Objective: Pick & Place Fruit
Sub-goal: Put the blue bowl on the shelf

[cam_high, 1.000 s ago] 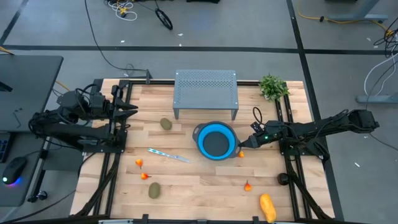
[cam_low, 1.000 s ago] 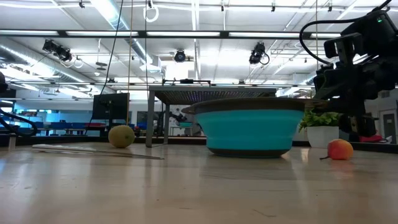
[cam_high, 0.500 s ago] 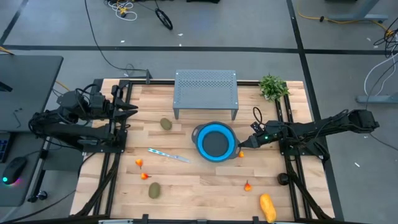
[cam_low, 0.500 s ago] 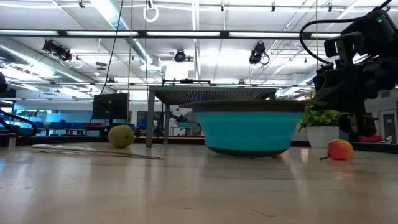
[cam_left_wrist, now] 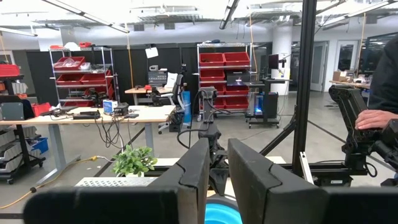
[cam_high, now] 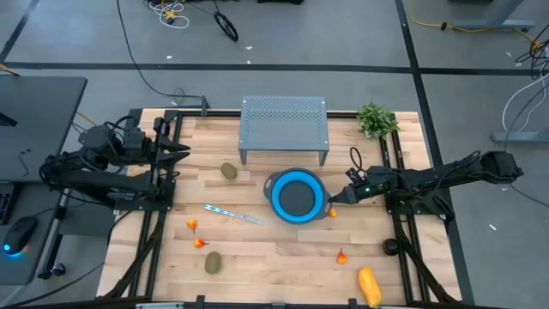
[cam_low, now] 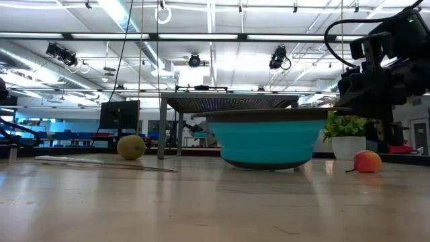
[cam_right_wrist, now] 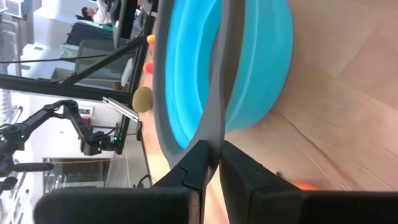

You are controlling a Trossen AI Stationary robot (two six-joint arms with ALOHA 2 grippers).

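Two fingers of the right gripper pinch the grey rim of the blue bowl at its right side, mid-table, bowl tipped a bit (low view shows one edge lifted). Small red-orange fruit lies just beside the gripper on the wood; another nearer the front, two more at left-front. Yellow-orange fruit at front-right corner. One kiwi by the grey rack, other kiwi at front-left. Left gripper waits at the table's left edge, fingers nearly together w/ nothing between.
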